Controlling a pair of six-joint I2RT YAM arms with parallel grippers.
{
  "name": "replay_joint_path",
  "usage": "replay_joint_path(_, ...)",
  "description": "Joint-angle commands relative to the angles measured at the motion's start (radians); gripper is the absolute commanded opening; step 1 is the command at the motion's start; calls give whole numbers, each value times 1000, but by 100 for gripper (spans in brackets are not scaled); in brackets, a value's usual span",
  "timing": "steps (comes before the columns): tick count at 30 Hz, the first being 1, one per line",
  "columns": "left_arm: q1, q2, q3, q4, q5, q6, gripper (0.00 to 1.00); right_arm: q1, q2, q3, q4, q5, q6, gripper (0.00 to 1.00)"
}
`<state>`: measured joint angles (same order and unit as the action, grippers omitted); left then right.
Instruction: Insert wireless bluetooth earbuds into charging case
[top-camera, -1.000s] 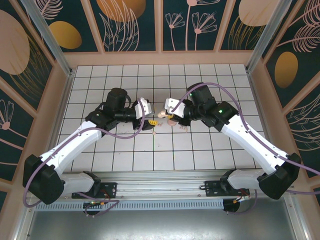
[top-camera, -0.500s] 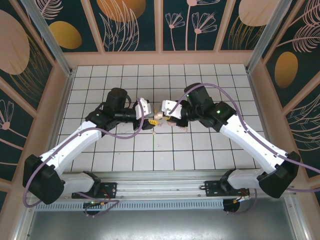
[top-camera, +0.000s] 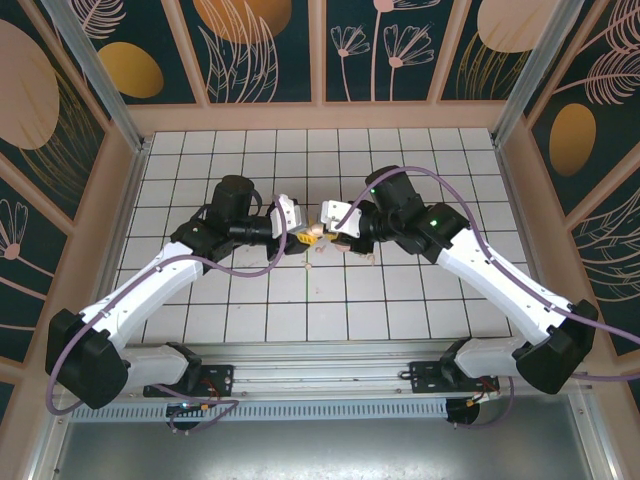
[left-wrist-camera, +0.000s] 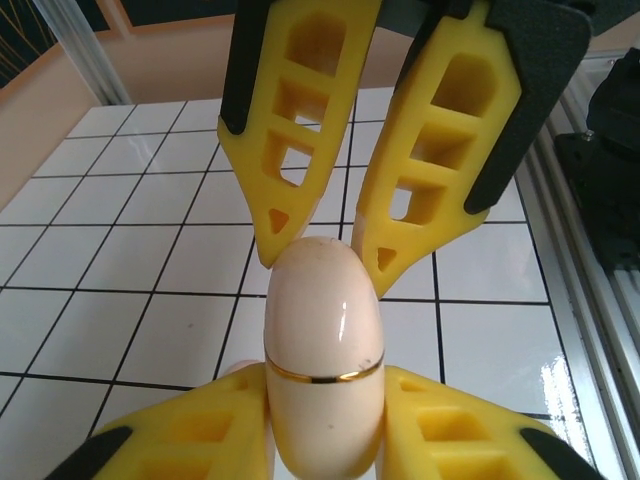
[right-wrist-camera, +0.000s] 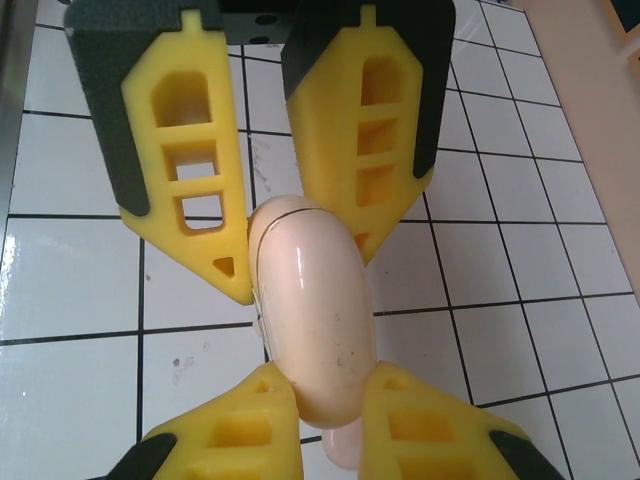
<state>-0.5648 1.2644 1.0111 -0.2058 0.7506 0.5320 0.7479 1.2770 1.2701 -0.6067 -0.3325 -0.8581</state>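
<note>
Seen from above, the left arm (top-camera: 150, 285) slants up from the near-left corner across the white tiled floor (top-camera: 420, 160). A purple cable (top-camera: 235, 270) sags from it over the tiles. The left gripper (left-wrist-camera: 325, 375) is pressed onto the charging case (left-wrist-camera: 322, 340); in the left wrist view its yellow fingers (left-wrist-camera: 200, 435) sit flush against both sides of the near end. The case is pale pink and oblong, ringed by a thin gold line. It is held lengthwise between the two grippers, off the tiles, around the middle of the tiled area. From overhead the two sets of fingers hide nearly all of it.

The earbuds lie on the tiles nearby, free of either gripper. The left earbud (top-camera: 307, 265) is just below the left gripper's tips, and the right earbud (top-camera: 369, 258) is just beneath the right wrist. The right gripper (right-wrist-camera: 335, 375) is clamped on the opposite end of the case. In the right wrist view its fingers are tight against the sides, and the left gripper's tips meet the far end. The right arm (top-camera: 500, 285) runs back to the near-right corner. An aluminium rail (top-camera: 320, 375) crosses the near edge, and patterned panels (top-camera: 260, 50) wall the cell.
</note>
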Motion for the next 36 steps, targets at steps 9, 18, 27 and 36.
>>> replay_joint_path(9, -2, -6, 21, 30, 24, -2, 16, 8, -41, -34, 113, -8, 52, 35)
replay_joint_path(18, -1, -11, 7, 59, 43, -30, 16, -8, -58, -73, 180, -45, 91, 41)
replay_joint_path(27, -2, -17, -6, 63, 49, -39, 16, -91, -98, -104, 243, -103, 136, 40)
replay_joint_path(36, -2, -19, -20, 77, 52, -48, 16, -148, -121, -145, 321, -167, 193, 40)
